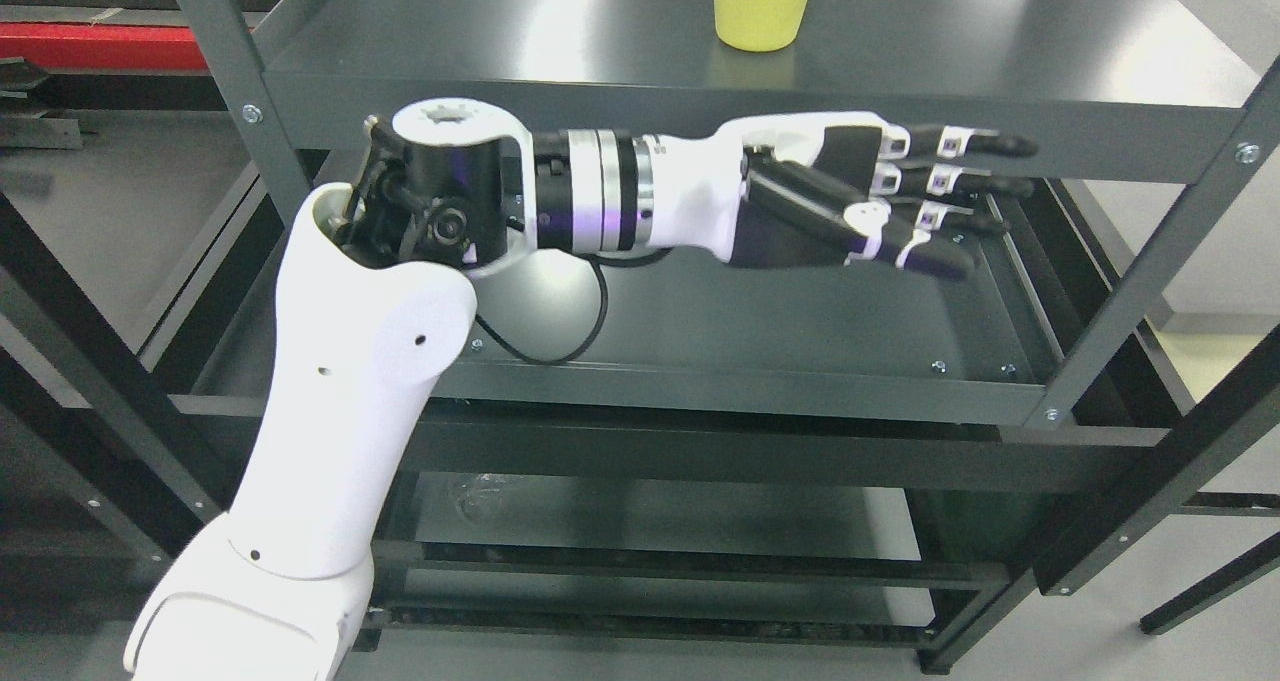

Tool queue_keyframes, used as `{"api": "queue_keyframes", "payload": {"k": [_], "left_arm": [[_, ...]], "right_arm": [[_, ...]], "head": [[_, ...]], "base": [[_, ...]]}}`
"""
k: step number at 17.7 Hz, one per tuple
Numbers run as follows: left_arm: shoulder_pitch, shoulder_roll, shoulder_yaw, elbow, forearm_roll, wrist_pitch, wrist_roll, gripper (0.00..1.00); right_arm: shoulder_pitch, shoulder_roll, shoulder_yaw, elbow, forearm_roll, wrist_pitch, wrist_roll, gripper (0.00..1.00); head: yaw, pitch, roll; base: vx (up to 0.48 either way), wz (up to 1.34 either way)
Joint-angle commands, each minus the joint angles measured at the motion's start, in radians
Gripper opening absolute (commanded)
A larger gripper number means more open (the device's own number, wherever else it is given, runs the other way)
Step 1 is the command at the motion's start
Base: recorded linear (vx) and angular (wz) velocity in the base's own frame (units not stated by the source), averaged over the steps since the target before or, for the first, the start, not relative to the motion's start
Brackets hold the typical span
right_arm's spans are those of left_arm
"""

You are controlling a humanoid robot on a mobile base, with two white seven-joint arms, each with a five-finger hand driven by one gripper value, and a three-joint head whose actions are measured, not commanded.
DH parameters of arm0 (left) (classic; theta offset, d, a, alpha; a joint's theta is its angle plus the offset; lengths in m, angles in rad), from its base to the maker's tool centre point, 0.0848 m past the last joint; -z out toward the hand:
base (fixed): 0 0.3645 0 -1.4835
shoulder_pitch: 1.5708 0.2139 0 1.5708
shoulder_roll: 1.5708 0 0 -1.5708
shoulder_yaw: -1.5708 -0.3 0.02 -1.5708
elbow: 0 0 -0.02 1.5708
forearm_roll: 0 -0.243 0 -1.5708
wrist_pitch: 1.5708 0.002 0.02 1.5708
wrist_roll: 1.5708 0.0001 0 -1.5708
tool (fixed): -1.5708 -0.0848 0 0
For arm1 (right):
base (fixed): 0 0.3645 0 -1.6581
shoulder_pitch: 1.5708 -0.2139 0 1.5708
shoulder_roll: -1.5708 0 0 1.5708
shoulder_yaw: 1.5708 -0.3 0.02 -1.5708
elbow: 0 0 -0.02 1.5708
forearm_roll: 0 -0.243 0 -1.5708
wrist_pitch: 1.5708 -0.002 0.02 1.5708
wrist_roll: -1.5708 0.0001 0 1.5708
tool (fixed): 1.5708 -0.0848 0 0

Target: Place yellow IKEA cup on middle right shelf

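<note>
Left hand (850,196), fingers straight and empty, hovers before the dark grey metal shelf (1000,51) carrying the yellow cup (760,6).

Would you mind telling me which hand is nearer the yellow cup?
Left. The left hand reaches out open, below and slightly right of the yellow cup on the shelf above. The right hand is out of view.
</note>
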Motion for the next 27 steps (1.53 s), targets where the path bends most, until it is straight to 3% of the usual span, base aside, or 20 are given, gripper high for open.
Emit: {"api": "queue_keyframes", "payload": {"k": [1,6,8,10,14,21,27], "left_arm": [[0.219,0.02,-0.161,0.003,-0.184,-0.155,0.0,0.99],[0.377,0.017,-0.153,0.225,-0.51,-0.642,0.013,0.99],[0.402,0.017,-0.06,0.335,-0.609,-0.831,0.097,0.99],[0.405,0.017,0.038,0.42,-0.672,-0.922,0.234,0.99],[0.411,0.017,0.184,0.439,-0.684,-0.962,0.487,0.99],[0.517,0.017,0.334,0.384,-0.687,-1.021,0.503,0.99],[0.468,0.017,0.339,0.325,-0.687,-1.012,0.506,0.99]], "right_arm": [[0.014,-0.017,0.017,0.0,-0.025,0.001,-0.001,0.99],[0.014,-0.017,0.017,0.0,-0.025,0.001,-0.001,0.99],[0.014,-0.017,0.017,0.0,-0.025,0.001,-0.001,0.99],[0.014,-0.017,0.017,0.0,-0.025,0.001,-0.001,0.99],[0.014,-0.017,0.017,0.0,-0.025,0.001,-0.001,0.99],[0.014,-0.017,0.017,0.0,-0.025,0.001,-0.001,0.99],[0.014,-0.017,0.017,0.0,-0.025,0.001,-0.001,0.99]], "head": [[0.0,0.0,0.0],[0.0,0.0,0.0],[0.0,0.0,0.0],[0.0,0.0,0.0],[0.0,0.0,0.0],[0.0,0.0,0.0],[0.0,0.0,0.0]], "base": [[0.0,0.0],[0.0,0.0],[0.0,0.0],[0.0,0.0],[0.0,0.0],[0.0,0.0],[0.0,0.0]]}}
